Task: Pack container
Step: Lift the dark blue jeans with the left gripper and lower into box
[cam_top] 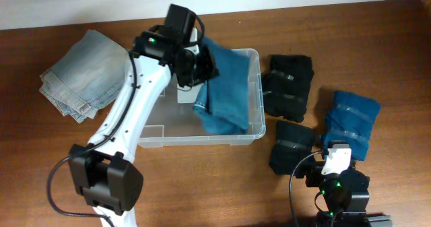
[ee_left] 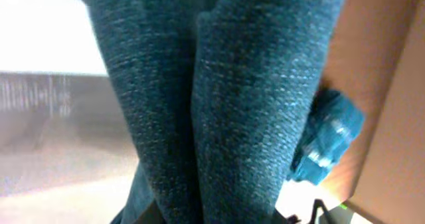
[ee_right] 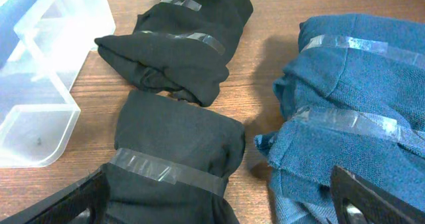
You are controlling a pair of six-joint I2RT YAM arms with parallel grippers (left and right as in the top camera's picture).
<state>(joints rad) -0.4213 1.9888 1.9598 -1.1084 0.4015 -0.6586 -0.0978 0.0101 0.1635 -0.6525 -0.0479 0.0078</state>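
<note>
The clear plastic container (cam_top: 253,128) sits mid-table; its corner shows in the right wrist view (ee_right: 40,111). My left gripper (cam_top: 195,69) is over the container's far side, shut on a folded teal blue cloth (cam_top: 223,85) that hangs down into the container. The cloth fills the left wrist view (ee_left: 219,104). My right gripper (cam_top: 333,163) is open and empty at the front right, above a black taped bundle (ee_right: 172,164) and a teal taped bundle (ee_right: 352,117).
Folded light denim (cam_top: 84,79) lies at the far left. Two black bundles (cam_top: 289,85) (cam_top: 291,147) and a teal bundle (cam_top: 351,119) lie right of the container. The same teal bundle shows in the left wrist view (ee_left: 329,141).
</note>
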